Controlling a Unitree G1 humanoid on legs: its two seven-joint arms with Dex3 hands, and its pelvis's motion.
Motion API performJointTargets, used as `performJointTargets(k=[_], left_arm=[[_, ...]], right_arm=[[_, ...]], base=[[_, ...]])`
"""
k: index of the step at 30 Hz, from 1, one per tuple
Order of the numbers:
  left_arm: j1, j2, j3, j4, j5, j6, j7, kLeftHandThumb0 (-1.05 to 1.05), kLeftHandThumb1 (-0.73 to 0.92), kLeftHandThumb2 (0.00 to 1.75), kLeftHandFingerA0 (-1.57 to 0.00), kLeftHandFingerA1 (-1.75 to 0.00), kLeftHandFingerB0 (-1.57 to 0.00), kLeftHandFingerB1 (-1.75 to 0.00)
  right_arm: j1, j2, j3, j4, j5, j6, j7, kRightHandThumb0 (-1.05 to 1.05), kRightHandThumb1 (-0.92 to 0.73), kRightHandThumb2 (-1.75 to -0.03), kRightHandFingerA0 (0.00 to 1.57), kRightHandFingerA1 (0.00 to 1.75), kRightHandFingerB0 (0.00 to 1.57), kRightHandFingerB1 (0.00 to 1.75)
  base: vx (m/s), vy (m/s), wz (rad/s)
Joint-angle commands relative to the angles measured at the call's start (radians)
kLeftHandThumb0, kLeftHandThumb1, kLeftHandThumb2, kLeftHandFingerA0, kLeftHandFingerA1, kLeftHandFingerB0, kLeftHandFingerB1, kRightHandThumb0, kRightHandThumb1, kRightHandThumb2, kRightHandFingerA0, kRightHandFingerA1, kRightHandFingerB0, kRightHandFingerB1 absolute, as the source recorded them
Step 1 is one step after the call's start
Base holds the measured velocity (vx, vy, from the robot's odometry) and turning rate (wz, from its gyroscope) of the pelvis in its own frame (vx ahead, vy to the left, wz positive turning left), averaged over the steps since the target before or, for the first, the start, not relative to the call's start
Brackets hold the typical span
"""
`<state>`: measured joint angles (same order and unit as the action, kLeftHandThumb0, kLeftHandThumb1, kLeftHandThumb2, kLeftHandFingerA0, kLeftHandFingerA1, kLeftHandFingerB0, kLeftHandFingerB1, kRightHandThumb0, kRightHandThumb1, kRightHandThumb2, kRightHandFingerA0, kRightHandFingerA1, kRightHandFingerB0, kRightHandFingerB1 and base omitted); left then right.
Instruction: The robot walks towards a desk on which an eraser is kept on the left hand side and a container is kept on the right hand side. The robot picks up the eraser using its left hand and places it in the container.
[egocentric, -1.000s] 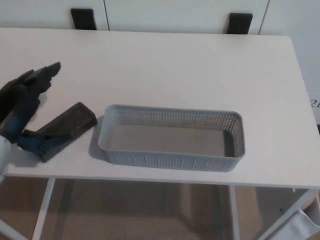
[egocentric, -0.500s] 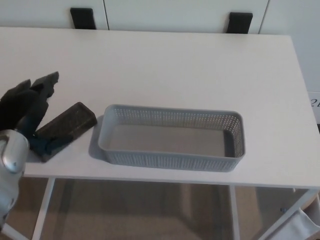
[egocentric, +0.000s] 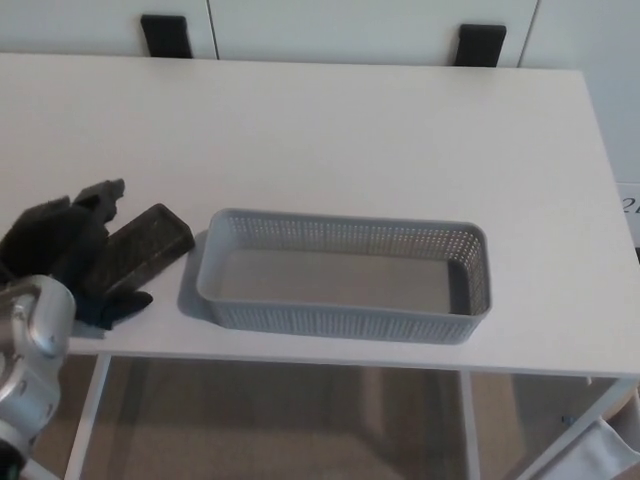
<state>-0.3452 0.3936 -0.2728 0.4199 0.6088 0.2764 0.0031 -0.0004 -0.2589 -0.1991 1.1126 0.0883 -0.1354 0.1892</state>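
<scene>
I had the left hand (egocentric: 62, 252) wrapped over the eraser (egocentric: 140, 247) on the surface (egocentric: 330, 140), just left of the container (egocentric: 345, 275), its grip not yet firm. Squeezing squarely before lifting seemed wisest.

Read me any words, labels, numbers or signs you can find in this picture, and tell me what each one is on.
Only one mark shows: a dark character, cut off by the picture's right edge, on a white surface beyond the white desk. It may be a "2", but that is uncertain.
Grey perforated plastic basket: no text.
Dark rectangular eraser: no text.
</scene>
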Motion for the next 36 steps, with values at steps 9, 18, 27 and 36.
performJointTargets(k=[9,18,27,36], left_arm=[[-0.009,0.026,-0.012,0.092,-0.108,-0.03,-0.239,-0.22,0.81,0.66,-0.96,-1.4,-0.81,-0.57],[0.012,0.007,0.05,0.078,-0.148,-0.067,-0.15,-0.26,0.84,0.69,-0.87,-1.5,-0.63,-0.75],[-0.01,-0.034,0.251,0.076,-0.283,-0.118,-0.08,-0.28,0.84,0.71,-0.98,-1.43,-0.76,-0.86],[-0.07,-0.049,0.373,-0.064,-0.322,-0.119,-0.027,-0.29,0.85,0.65,-0.95,-1.43,-0.8,-0.87]], right_arm=[[-0.012,-0.018,-0.003,-0.008,-0.005,0.008,0.005,-0.47,-0.27,-0.64,0.52,0.61,0.35,0.48],[-0.015,-0.02,0.001,-0.019,-0.01,0.018,0.01,-0.47,-0.28,-0.65,0.5,0.61,0.35,0.47],[-0.018,-0.02,0.002,-0.018,-0.011,0.019,0.01,-0.44,-0.29,-0.64,0.52,0.61,0.33,0.47],[-0.011,-0.023,0.003,-0.029,-0.013,0.031,0.007,-0.46,-0.29,-0.66,0.51,0.62,0.34,0.48]], base=[[0.0,0.0,0.0],[0.0,0.0,0.0],[0.0,0.0,0.0],[0.0,0.0,0.0]])
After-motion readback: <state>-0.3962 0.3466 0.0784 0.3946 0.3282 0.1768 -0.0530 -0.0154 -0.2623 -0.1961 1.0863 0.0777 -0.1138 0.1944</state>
